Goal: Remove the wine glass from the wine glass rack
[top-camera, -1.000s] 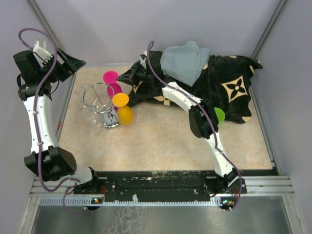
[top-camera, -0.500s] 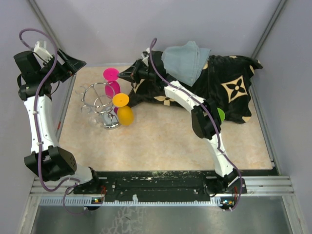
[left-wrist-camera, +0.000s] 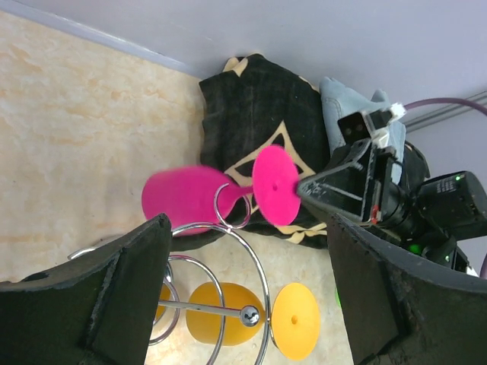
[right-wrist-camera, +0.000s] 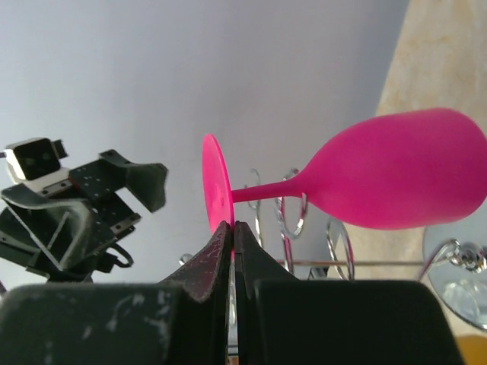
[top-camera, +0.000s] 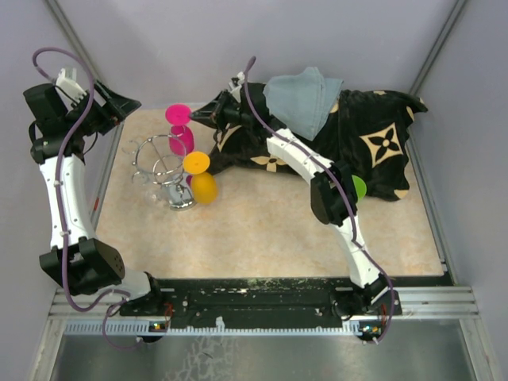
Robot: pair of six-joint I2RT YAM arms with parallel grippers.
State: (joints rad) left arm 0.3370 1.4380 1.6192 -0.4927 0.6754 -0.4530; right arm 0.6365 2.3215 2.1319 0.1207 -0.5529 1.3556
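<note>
Pink opaque wine glass [top-camera: 183, 140]: sat at the far side of the rack, upside down, w/ its round foot [right-wrist-camera: 215, 190] up at the R claw and its bowl below. In both wrist views the stem crossed a small wire loop; couldn't tell if it was hooked in the loop or just in front.
Shiny chrome wire wine glass rack [top-camera: 161, 163]: stood upright on the far-left part of the desk, w/ curled loops round a ring and a round mirror-like base [top-camera: 182, 200] on its near side.
Right claw [right-wrist-camera: 232, 228]: jaws nearly together, pinched on the rim of the pink glass's foot, which sat edge-on between the fingertips. The arm reached over the black cloth toward the far left.
Left claw [left-wrist-camera: 247, 228]: spread wide, held nothing. It hovered by the far-left corner, apart from rack & glass, w/ its camera facing both.
Yellow-orange opaque wine glass [top-camera: 203, 187]: was at the rack's right side, bowl just beside the mirror base, foot above the bowl. Couldn't tell if they touched.
Black cloth w/ tan flower pattern [top-camera: 373, 143]: was heaped over the far-right of the desk.
Grey-blue cloth [top-camera: 300, 99]: lay on top of the black one.
Small green item [top-camera: 359, 188]: partly hidden behind the R arm; couldn't tell what it was.
Desk [top-camera: 262, 230]: had a beige marbled top.
</note>
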